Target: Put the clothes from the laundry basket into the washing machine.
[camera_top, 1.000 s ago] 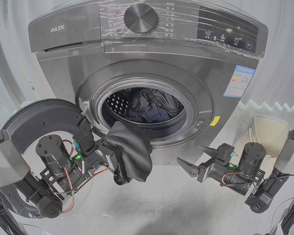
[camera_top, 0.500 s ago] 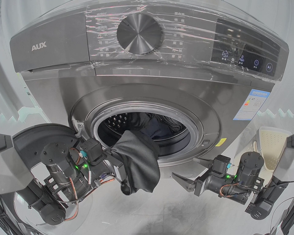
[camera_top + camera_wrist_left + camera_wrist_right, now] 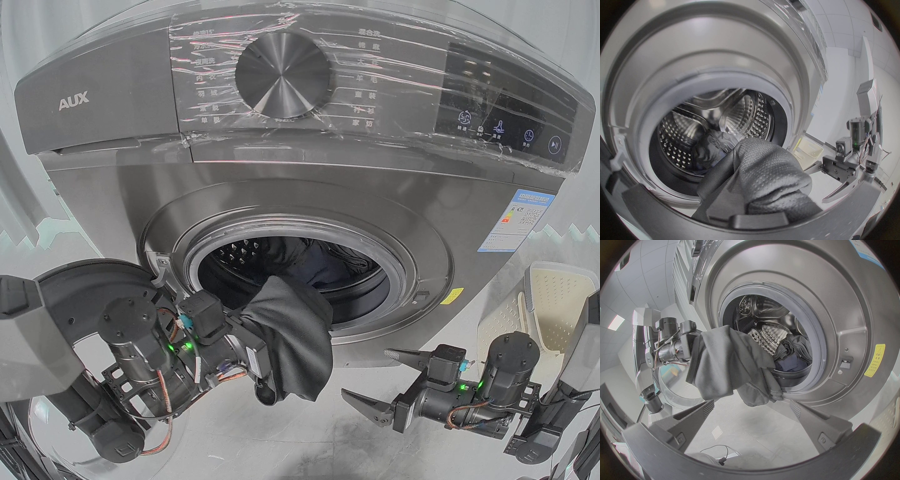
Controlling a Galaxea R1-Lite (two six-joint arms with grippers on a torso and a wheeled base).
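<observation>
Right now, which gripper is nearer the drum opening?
Left. The left gripper, shut on the dark garment, is at the lower rim of the drum opening. The right gripper, open and empty, hangs lower, off to the right of it.

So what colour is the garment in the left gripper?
Plain dark grey garment, finely dimpled weave; left wrist view shows it best.

Glossy grey floor (image 3: 300,437) — white tiled ceiling (image 3: 650,274) with one lit panel (image 3: 615,322) — pale walls (image 3: 831,103)
</observation>
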